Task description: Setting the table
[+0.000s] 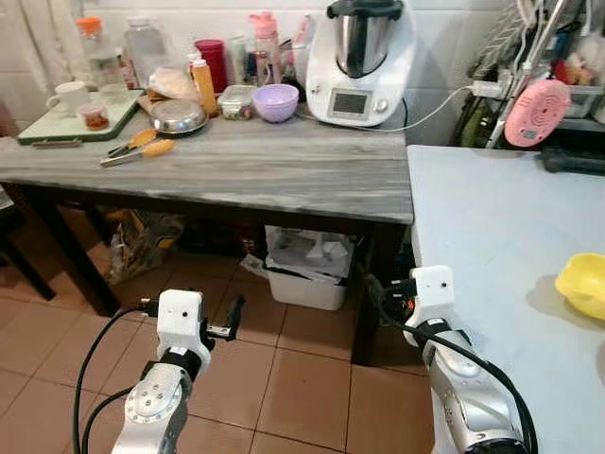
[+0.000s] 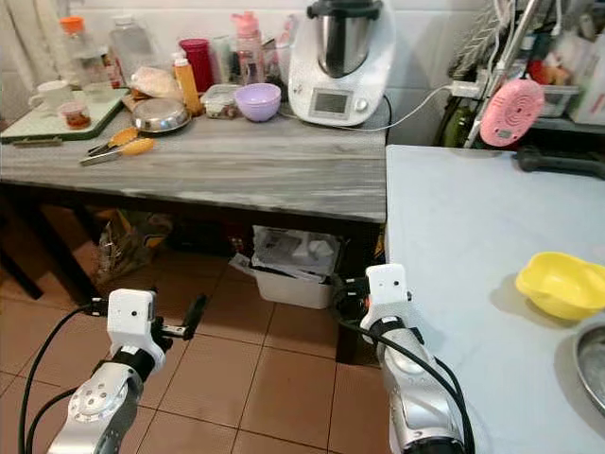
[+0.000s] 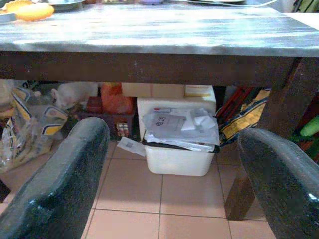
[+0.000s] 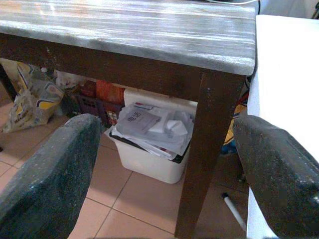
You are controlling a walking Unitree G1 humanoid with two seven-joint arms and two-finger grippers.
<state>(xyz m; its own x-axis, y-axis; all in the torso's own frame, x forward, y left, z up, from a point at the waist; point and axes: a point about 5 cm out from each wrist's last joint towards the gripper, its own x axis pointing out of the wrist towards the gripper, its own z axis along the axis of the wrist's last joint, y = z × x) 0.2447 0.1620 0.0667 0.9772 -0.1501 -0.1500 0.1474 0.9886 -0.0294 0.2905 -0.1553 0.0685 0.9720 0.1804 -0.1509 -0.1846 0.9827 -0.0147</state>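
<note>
On the white table (image 1: 492, 218) at my right sits a yellow bowl (image 1: 583, 284), with the rim of a metal dish (image 2: 592, 364) just nearer. The grey wooden table (image 1: 255, 170) ahead carries a purple bowl (image 1: 276, 101), a steel bowl (image 1: 178, 116), orange-handled utensils (image 1: 142, 148) and a white mug (image 1: 69, 96). My left gripper (image 3: 169, 184) is held at about table-top height, open and empty, facing under the grey table. My right gripper (image 4: 167, 174) is open and empty too, beside the grey table's leg (image 4: 204, 149) and the white table's edge.
A white kitchen machine (image 1: 357, 61), bottles and jars line the back of the grey table; a green tray (image 1: 76, 118) lies at its left end. Under it stand a white bin of papers (image 1: 307, 270) and bags (image 1: 142, 241). A pink fan (image 1: 536, 112) stands behind the white table.
</note>
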